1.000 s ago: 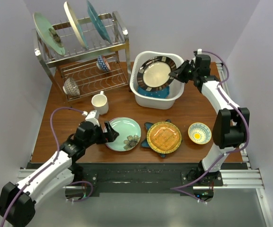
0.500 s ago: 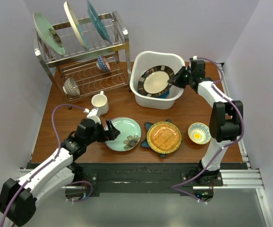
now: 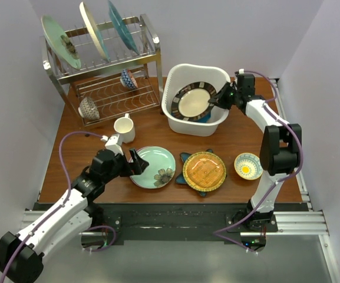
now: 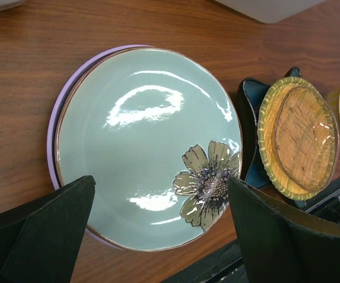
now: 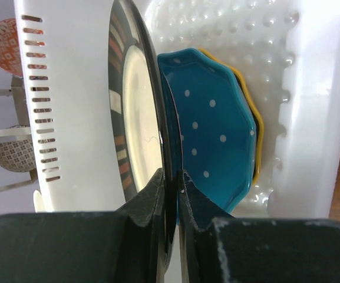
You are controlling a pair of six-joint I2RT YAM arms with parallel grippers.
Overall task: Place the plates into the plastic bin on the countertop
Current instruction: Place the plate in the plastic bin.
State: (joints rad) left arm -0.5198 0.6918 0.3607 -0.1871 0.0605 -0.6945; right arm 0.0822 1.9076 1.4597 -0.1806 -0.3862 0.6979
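Wood-grain table (image 3: 234, 138), white walls: two robot arms work a stack of dishes toward the bin (image 3: 188, 66) at the back of the table. The right gripper (image 5: 171, 180) is pinched narrow on the rim of the black-rimmed plate (image 3: 193, 101), which it holds inside the bin. The plate is tilted, with its gripped edge high at the bin's right side and its far edge low toward the left wall. Beneath it lie the blue dotted plate (image 5: 217, 135) and, under that, a yellow-edged plate (image 5: 257, 138), both already on the bin's floor. Judging by the tilt, letting go would drop the plate flat onto those two.

Near the front edge, the left gripper (image 3: 137, 164) stands wide and empty at the left rim of the mint plate (image 4: 140, 141), its jaws spread along that edge. The mint plate lies flat just ahead of it, to the right, resting on the lavender plate (image 4: 54, 127). The left arm is much the nearer to this pair. The amber plate (image 3: 204, 171) sits on the star plate (image 3: 184, 159) just beside them, between the two arms, with all four awaiting the bin.
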